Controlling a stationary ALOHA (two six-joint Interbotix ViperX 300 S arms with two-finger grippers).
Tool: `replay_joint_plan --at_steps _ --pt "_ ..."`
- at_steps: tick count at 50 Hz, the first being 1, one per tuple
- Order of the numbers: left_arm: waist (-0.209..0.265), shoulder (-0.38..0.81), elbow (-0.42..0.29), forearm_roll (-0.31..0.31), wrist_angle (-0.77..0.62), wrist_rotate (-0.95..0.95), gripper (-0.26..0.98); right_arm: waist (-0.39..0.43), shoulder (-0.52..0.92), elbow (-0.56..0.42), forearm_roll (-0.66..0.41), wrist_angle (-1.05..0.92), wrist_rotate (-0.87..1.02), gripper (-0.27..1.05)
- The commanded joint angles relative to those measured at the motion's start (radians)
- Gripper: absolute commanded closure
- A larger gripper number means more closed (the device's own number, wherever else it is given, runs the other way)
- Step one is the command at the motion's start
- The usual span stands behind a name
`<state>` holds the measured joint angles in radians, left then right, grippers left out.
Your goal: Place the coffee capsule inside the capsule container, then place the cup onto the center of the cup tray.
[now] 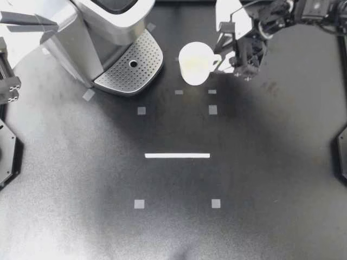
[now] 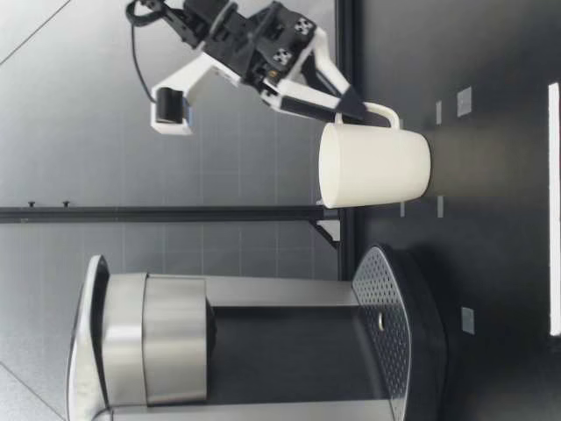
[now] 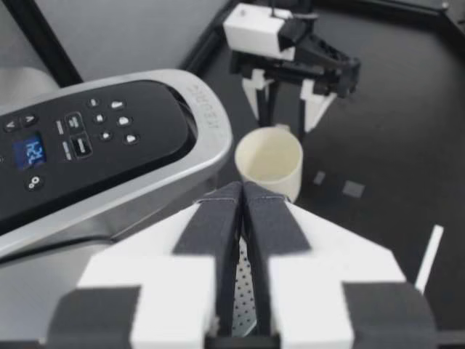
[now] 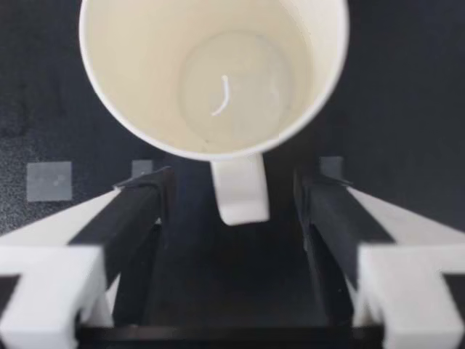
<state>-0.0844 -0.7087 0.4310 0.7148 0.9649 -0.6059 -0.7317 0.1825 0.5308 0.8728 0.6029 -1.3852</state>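
Where the table lies nearest us, a white tape strip (image 1: 177, 155) sits flat on the dark table (image 1: 179, 233), with small grey tape squares (image 1: 139, 203) set around it. Past the strip, the white cup (image 1: 196, 63) stands upright on the table, mouth up. It is just beside the cup tray (image 1: 133, 67) and not on it.

The cup's handle (image 1: 218, 56) points toward our right gripper (image 1: 227, 60), which reaches in from the far right. Through the right wrist view we see the handle between the two dark fingers (image 4: 138, 211), with a clear gap on either side. The jaws are spread and grasp nothing. From table height, we find those fingertips beside the handle, up near the cup's rim.

Farther back, the perforated cup tray sits at the foot of the coffee machine (image 1: 103, 27). Our left gripper (image 1: 49, 24) hangs over the machine's edge. Its wrist view shows the fingers (image 3: 218, 225) pressed flat together, clenched on nothing we can make out, with the machine's button panel (image 3: 80, 138) just beside them.
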Motion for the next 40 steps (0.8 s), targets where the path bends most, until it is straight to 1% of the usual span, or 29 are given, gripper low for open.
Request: replay_joint_plan --at_steps 1,5,9,20,27,32,40 --pt "-0.002 -0.003 -0.012 0.008 -0.003 -0.002 0.59 0.006 -0.011 -0.025 0.003 -0.003 -0.002 0.19" --pt "-0.002 -0.003 -0.012 0.008 -0.003 -0.002 0.59 0.008 -0.011 -0.026 0.002 -0.006 0.002 0.21" --pt "-0.003 -0.003 -0.011 0.008 -0.003 -0.002 0.59 0.008 -0.015 -0.026 0.003 -0.015 0.002 0.26" --pt "-0.003 -0.003 -0.009 0.006 -0.003 -0.002 0.59 0.006 -0.017 -0.028 0.003 -0.014 0.002 0.52" --pt "-0.003 -0.003 -0.009 0.008 -0.003 -0.002 0.59 0.006 -0.025 -0.028 0.003 -0.003 0.008 0.64" --pt "-0.003 -0.003 -0.009 0.008 -0.003 -0.002 0.59 0.008 -0.037 -0.028 0.003 0.003 0.012 0.68" --pt "-0.002 -0.009 -0.009 0.008 -0.003 -0.002 0.59 0.008 -0.083 -0.029 0.009 0.014 0.034 0.69"
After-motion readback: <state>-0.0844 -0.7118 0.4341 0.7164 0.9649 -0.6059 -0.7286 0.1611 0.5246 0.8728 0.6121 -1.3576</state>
